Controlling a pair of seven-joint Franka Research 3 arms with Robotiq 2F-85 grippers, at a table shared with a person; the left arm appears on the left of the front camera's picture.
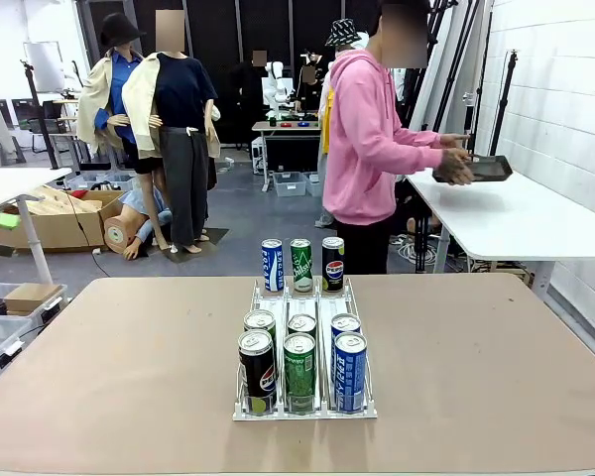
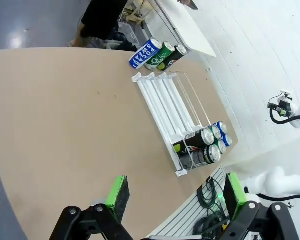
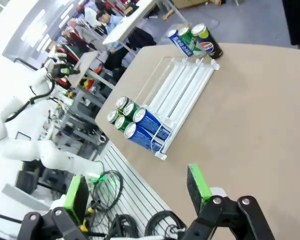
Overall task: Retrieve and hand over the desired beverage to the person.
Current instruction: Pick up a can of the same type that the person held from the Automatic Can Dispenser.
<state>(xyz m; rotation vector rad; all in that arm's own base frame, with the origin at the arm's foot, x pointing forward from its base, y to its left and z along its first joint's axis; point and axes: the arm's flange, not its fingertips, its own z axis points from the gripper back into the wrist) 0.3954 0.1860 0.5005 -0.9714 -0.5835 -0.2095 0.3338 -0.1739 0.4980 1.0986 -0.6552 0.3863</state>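
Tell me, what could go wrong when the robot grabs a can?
The front cans sit packed tight in the rack, so a grab might knock a neighbour. The three far cans stand free beyond it and could tip. The person is turned away, holding a tray, so may miss the handover.

Blue can (image 2: 146,53) reads "POCARI SWEAT"; black can (image 1: 333,264) w/ Pepsi logo, prob.

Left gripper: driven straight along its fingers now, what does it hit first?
Most likely the near end of the white can rack, at the front cans, or the table beside it; depth is unclear. Nothing lies between the open left gripper and them.
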